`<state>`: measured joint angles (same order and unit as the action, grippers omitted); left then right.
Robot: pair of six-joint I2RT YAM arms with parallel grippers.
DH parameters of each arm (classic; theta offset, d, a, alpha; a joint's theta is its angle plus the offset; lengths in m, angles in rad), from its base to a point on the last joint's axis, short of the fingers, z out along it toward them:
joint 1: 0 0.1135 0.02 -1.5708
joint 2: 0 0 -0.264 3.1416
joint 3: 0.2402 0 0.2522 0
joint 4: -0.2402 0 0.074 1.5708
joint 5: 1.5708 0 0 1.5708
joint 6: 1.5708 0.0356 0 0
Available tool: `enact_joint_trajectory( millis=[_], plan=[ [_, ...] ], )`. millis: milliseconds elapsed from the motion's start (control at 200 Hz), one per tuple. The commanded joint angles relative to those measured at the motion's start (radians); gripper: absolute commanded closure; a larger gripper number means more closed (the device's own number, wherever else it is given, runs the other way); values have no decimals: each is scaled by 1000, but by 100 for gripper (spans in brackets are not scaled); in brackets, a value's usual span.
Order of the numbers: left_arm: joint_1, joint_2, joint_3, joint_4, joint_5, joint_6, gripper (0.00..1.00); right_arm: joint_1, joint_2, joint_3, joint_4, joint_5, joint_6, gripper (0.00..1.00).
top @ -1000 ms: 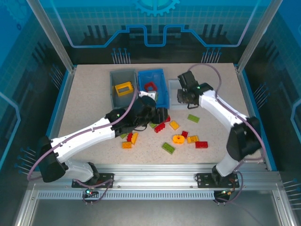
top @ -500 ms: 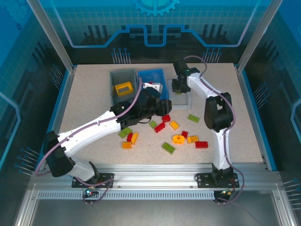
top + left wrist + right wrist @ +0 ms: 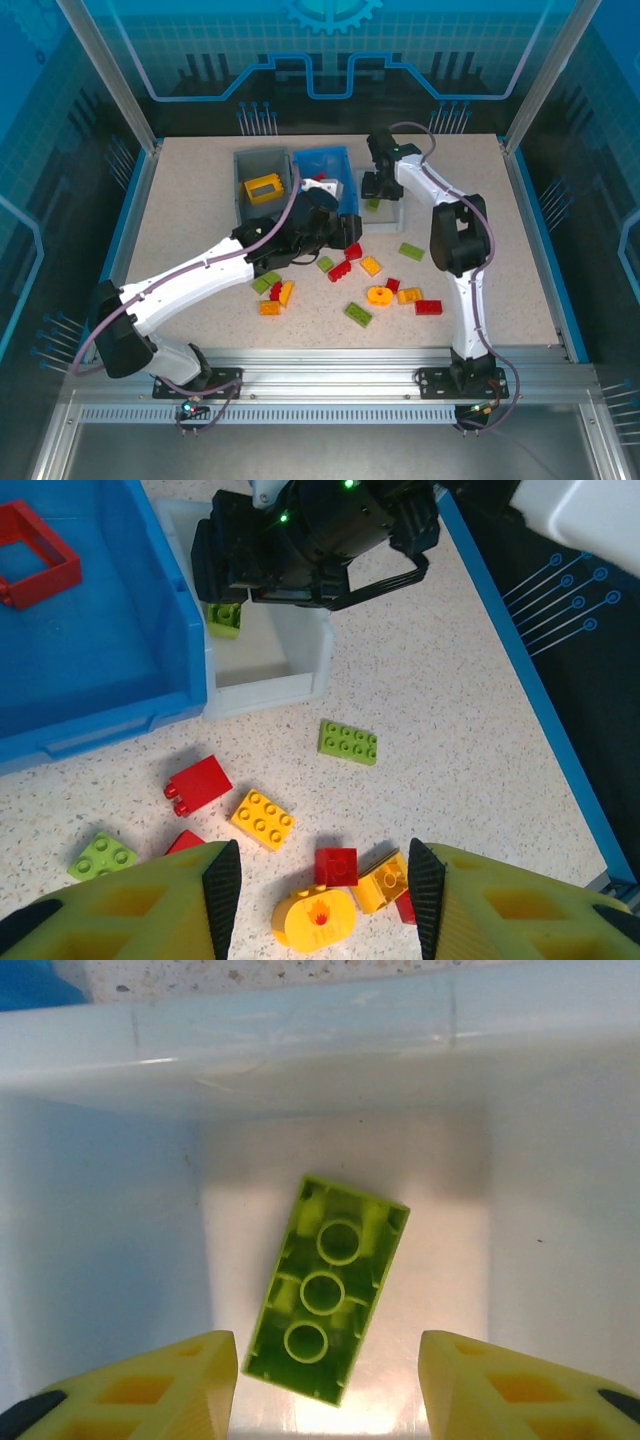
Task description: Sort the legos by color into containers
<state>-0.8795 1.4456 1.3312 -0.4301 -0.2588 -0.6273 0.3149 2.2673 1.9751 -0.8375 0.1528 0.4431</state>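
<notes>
My right gripper [image 3: 326, 1365] is open, fingers spread above a light green rectangular plastic brick [image 3: 325, 1290]. The brick lies free, underside up, inside the small white plastic tray [image 3: 300, 1050]. My left gripper [image 3: 325, 895] hangs open over loose red, yellow and green bricks [image 3: 262, 820] on the speckled table [image 3: 450, 730].
</notes>
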Motion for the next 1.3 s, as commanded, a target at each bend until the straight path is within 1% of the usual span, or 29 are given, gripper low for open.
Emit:
enact_joint_trajectory(
  millis=[0, 110, 210, 320, 400, 440, 555, 615, 700, 790, 845, 935, 975, 1045, 1165, 1295],
  plan=[
    [5, -53, -29, -35, -29, -8, 49, 3, -133, -24, -14, 17, 0, 49],
    [5, -81, -56, -67, -46, -26, 49, 13, -243, -84, 0, 50, 3, 54],
    [5, -104, -74, -139, -81, -51, 49, 32, -365, -157, 18, 80, 3, 55],
    [7, -125, -105, -257, -104, -96, 49, 86, -535, -308, 72, 89, 3, 56],
    [8, -158, -166, -332, -114, -132, 49, 168, -674, -473, 157, 52, -5, 54],
    [8, -179, -205, -365, -115, -151, 49, 226, -746, -567, 214, 28, -18, 52],
    [19, -228, -327, -440, -104, -212, 47, 416, -915, -842, 390, -37, -19, 49],
    [23, -260, -391, -453, -89, -260, 44, 528, -968, -970, 455, -23, 5, 48],
    [29, -311, -473, -443, -65, -343, 42, 639, -996, -1087, 519, -9, 66, 47],
    [30, -358, -552, -398, -39, -427, 40, 706, -997, -1167, 550, 1, 128, 47],
    [43, -368, -578, -371, -21, -424, 37, 734, -992, -1180, 559, 7, 145, 46],
    [93, -345, -582, -395, -15, -378, 31, 753, -973, -1168, 555, 7, 158, 44],
    [130, -326, -583, -406, 11, -358, 30, 760, -967, -1163, 554, 9, 157, 43],
    [169, -314, -599, -396, 53, -350, 30, 767, -959, -1153, 558, 9, 152, 43],
    [169, -318, -641, -308, 122, -383, 26, 767, -931, -1139, 562, 10, 148, 43],
    [165, -264, -645, -305, 126, -334, 25, 768, -910, -1133, 572, 5, 162, 43]
  ],
)
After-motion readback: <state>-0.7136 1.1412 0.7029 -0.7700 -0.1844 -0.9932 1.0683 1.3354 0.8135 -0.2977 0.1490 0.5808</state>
